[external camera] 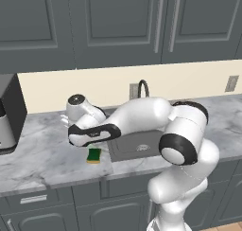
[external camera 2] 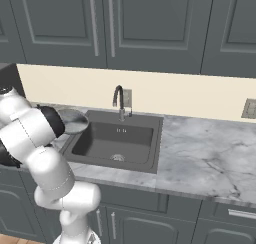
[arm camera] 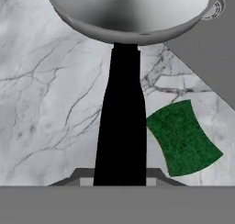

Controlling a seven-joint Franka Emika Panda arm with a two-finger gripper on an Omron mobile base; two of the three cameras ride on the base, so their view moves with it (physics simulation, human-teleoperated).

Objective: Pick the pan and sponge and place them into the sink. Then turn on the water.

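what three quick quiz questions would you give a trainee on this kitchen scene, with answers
1. True or false: the sponge already lies in the sink.
2. What does the gripper hold? A) the sponge B) the pan by its black handle C) the faucet
3. Fill in: the faucet stands at the sink's ____ edge, and no water runs from it.

Key
1. False: it lies on the marble counter, left of the sink.
2. B: the handle runs down between the fingers, and the pan is held above the counter.
3. rear
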